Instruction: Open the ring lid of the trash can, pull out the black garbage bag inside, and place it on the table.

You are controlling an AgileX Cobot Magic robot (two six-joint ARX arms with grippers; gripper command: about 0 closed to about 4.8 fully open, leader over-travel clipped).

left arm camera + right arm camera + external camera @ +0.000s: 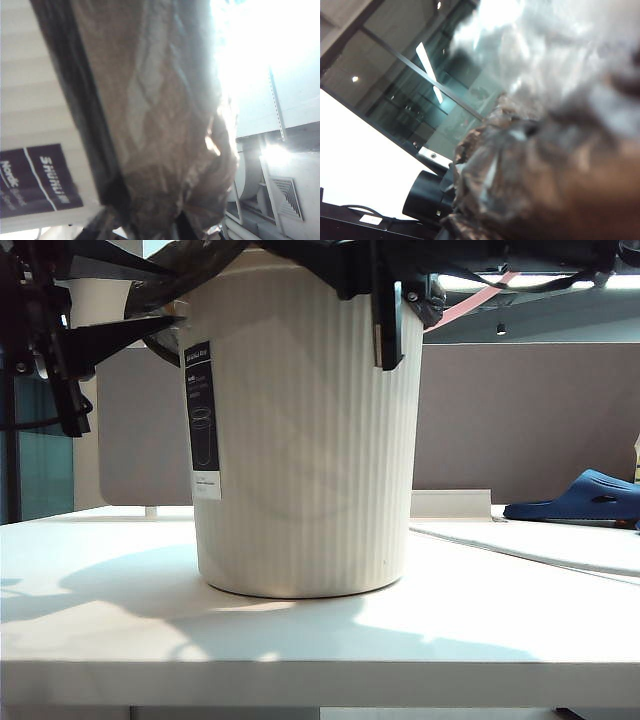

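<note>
The cream ribbed trash can (305,450) stands mid-table (320,650) with its black-and-white label (200,420) facing front left. The black garbage bag (165,280) bulges over the can's upper left rim. My left gripper (165,330) reaches in from the left at that rim. In its wrist view the crinkled bag (160,125) runs down between its dark fingers (182,227), not yet pinched. My right gripper (388,350) hangs over the can's right rim, and bunched bag film (535,175) fills its wrist view, hiding the jaws. A strip of the pink ring lid (470,298) shows behind the right arm.
A blue slipper (585,498) lies at the far right by a grey-brown partition (520,420). A flat white sheet (540,540) lies on the table's right side. Dark arm links crowd the upper left corner (40,330).
</note>
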